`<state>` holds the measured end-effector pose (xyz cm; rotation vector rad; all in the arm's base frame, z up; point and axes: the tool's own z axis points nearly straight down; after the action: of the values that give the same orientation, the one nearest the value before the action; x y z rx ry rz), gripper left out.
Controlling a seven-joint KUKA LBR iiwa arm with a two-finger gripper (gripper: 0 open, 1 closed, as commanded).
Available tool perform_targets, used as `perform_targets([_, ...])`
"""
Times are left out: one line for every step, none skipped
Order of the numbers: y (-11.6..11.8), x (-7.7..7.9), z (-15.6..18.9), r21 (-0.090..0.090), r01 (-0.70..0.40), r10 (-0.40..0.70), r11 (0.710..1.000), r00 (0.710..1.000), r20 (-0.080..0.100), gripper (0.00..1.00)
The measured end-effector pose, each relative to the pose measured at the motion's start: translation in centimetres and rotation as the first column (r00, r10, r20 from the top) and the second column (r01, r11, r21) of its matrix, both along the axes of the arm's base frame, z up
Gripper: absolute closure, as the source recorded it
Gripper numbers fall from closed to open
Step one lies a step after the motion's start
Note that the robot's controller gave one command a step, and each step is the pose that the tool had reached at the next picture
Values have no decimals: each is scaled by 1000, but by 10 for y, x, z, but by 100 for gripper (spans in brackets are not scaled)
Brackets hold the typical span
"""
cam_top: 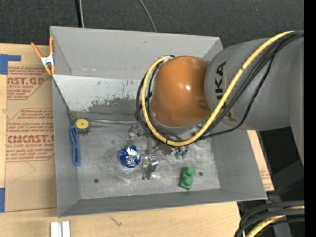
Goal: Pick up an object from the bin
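Near the centre of the grey bin, slightly toward 6 o'clock, the gripper hangs low over the floor beneath the arm's orange cover. The arm enters from 3 o'clock and the wrist points straight down, which I judge to be the stance for a vertical pick from the flat floor.

Contents lie loose and scattered, not heaped, so each item can be approached singly:
- A blue-and-white ball lies just beside the gripper at its 9 o'clock. It is the nearest item and the likeliest candidate.
- A green block lies near the gripper at its 4 o'clock.
- A small green piece lies at its 2 o'clock, partly under the cabled wrist.
- A yellow disc and a blue strip lie well apart from it, against the wall at 9 o'clock.

Gripper state: from where I stand the metal tip blends into the scuffed floor, so I cannot tell how far it is open. Nothing can be seen held in it, and contact with the ball cannot be confirmed.
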<state>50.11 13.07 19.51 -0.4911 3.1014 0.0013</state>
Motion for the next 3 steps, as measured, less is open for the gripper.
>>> perform_targets([-17,37,-113,-2,104,-104,995,995,-5,0])
perform_targets([-62,32,-121,9,199,-199,980,980,11,0])
perform_targets([-63,30,-120,3,197,-197,980,980,-1,100])
